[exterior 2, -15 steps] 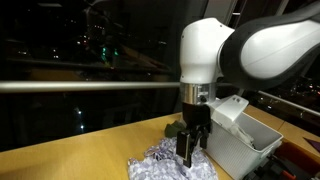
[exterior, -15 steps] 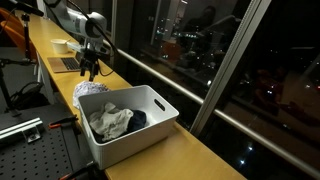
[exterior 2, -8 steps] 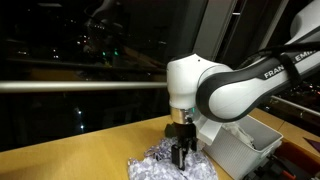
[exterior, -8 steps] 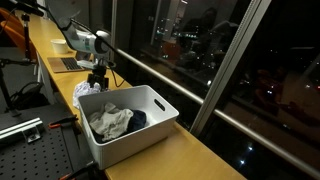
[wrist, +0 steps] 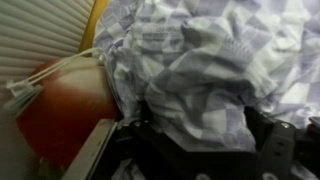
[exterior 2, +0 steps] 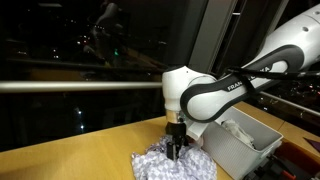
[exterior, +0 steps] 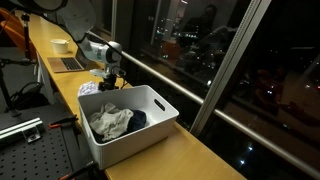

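A crumpled checked white and grey cloth [exterior 2: 150, 165] lies on the wooden counter beside a white bin [exterior 2: 240, 150]. It also shows in an exterior view [exterior: 88, 90] and fills the wrist view [wrist: 200, 60]. My gripper [exterior 2: 175, 150] points down at a slant and is pressed into the cloth's bunched top, next to the bin's end wall [exterior: 108, 85]. In the wrist view the two dark fingers [wrist: 200, 140] stand wide apart with a fold of the cloth between them. The fingertips are buried in the fabric.
The white bin [exterior: 160, 105] holds a pale garment and a dark one [exterior: 110, 122]. A red-orange object with a white cord [wrist: 60, 110] lies by the cloth. A laptop [exterior: 62, 64] and a white bowl [exterior: 60, 45] sit further along the counter. Dark windows run along the counter's far edge.
The arm has come down and moved towards the window side of the cloth. The gripper has gone from hovering above the cloth to being sunk into it.
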Robot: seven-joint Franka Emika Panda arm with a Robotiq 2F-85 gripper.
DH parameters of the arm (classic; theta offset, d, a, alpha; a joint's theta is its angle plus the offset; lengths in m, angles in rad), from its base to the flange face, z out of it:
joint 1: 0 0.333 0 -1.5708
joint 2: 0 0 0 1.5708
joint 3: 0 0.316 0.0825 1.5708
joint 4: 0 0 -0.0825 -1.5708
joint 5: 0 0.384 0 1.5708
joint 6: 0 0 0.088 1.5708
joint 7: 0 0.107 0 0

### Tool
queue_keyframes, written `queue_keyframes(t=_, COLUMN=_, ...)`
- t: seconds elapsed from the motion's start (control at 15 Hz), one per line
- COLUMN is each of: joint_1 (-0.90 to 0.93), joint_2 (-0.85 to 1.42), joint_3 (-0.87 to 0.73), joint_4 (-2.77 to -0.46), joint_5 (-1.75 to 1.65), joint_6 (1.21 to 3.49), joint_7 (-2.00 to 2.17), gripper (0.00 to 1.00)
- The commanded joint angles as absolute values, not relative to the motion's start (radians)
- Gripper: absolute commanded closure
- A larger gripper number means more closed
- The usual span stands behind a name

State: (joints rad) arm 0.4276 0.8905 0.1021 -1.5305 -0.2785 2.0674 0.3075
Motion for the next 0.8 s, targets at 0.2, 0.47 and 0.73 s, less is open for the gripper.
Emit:
queue_keyframes(t=0.2, joint_1=0.418, joint_2=0.838, joint_3=0.103, joint_4=-1.527, joint_5=-0.232, joint_6=2.008, joint_7=0.293, gripper=0.73)
queue_keyframes(t=0.47, joint_1=0.393, joint_2=0.737, joint_3=0.122, joint_4=-1.578, joint_5=-0.179, joint_6=1.991, joint_7=0.274, gripper=0.99)
queue_keyframes(t=0.73, joint_1=0.375, joint_2=0.583, joint_3=0.136, joint_4=-1.655, joint_5=-0.133, joint_6=1.968, joint_7=0.262, gripper=0.99)
